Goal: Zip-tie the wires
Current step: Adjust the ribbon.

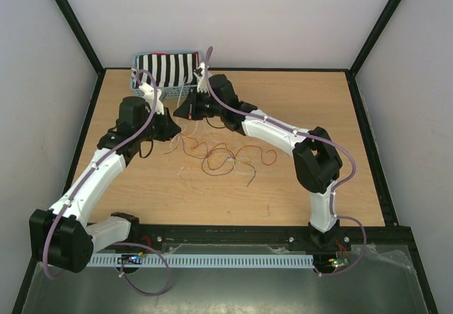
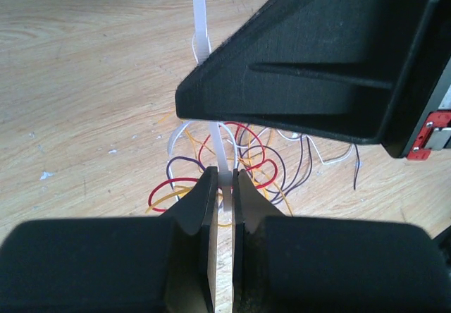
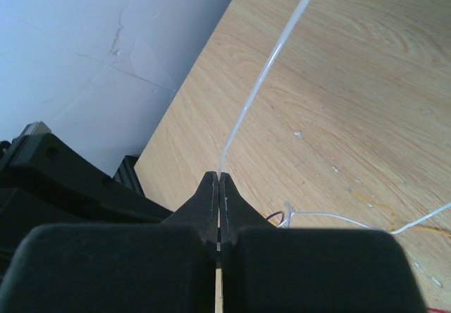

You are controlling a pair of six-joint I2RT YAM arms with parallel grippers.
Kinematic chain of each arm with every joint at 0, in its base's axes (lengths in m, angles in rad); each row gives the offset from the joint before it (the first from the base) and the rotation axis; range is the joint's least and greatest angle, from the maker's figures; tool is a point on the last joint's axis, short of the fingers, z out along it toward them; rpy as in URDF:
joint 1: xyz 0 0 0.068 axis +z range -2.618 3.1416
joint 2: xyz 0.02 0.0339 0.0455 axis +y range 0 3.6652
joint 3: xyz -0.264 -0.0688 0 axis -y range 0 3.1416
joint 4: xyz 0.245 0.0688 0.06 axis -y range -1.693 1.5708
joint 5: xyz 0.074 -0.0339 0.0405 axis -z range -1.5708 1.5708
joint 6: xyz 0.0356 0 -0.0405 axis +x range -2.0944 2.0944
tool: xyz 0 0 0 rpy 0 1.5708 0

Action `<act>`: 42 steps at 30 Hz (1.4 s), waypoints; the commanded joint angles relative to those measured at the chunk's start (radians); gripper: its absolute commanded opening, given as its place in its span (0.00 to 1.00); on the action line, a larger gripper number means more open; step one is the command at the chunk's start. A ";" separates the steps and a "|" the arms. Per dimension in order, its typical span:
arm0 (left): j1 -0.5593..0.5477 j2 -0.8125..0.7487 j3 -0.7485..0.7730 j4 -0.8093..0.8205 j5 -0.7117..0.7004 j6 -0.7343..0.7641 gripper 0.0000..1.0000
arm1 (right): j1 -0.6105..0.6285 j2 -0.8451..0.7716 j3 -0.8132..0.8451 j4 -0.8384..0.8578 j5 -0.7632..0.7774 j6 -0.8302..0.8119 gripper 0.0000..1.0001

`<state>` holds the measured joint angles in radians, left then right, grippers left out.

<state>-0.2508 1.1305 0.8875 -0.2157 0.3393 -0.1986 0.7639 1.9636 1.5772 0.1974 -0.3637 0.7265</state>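
The wires [image 1: 221, 155] lie in a loose tangle of red, orange, yellow and dark loops on the wooden table; they also show in the left wrist view [image 2: 248, 159]. My left gripper [image 2: 225, 178] is shut on a white zip tie [image 2: 200, 24] high above the wires. The tie runs up under the black body of my right gripper [image 2: 317, 66]. My right gripper [image 3: 219, 178] is shut on the thin white strap [image 3: 266, 73], which stretches away over the table. In the top view the left gripper [image 1: 172, 128] and the right gripper [image 1: 191, 109] are close together, left of the wires.
A blue basket [image 1: 136, 80] holding a black-and-white striped cloth [image 1: 167, 69] stands at the back left, just behind the grippers. Black frame rails edge the table.
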 commanded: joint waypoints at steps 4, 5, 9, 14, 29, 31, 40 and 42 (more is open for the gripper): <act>-0.040 0.007 -0.056 -0.061 0.064 -0.032 0.00 | -0.041 0.009 0.104 0.020 0.131 -0.066 0.00; -0.042 0.006 -0.061 -0.057 0.065 -0.035 0.00 | -0.043 0.009 0.110 0.017 0.134 -0.069 0.00; -0.060 0.011 -0.071 -0.045 0.057 -0.046 0.00 | -0.048 0.019 0.130 0.008 0.144 -0.073 0.00; -0.078 0.019 -0.086 -0.041 0.048 -0.053 0.00 | -0.054 0.016 0.146 -0.002 0.169 -0.089 0.00; -0.081 0.017 -0.017 -0.068 -0.057 -0.010 0.15 | -0.048 -0.039 -0.040 0.028 -0.009 -0.042 0.00; -0.081 0.020 -0.009 -0.068 -0.063 -0.007 0.23 | -0.043 -0.048 -0.065 0.037 -0.016 -0.033 0.00; -0.077 0.040 -0.002 -0.063 -0.084 -0.001 0.60 | -0.042 -0.118 -0.151 0.092 -0.034 0.013 0.00; -0.077 0.044 -0.005 -0.049 -0.076 -0.003 0.61 | -0.042 -0.130 -0.166 0.103 -0.031 0.022 0.00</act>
<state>-0.3267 1.1637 0.8539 -0.2722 0.2607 -0.2089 0.7246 1.9041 1.4319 0.2260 -0.3779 0.7170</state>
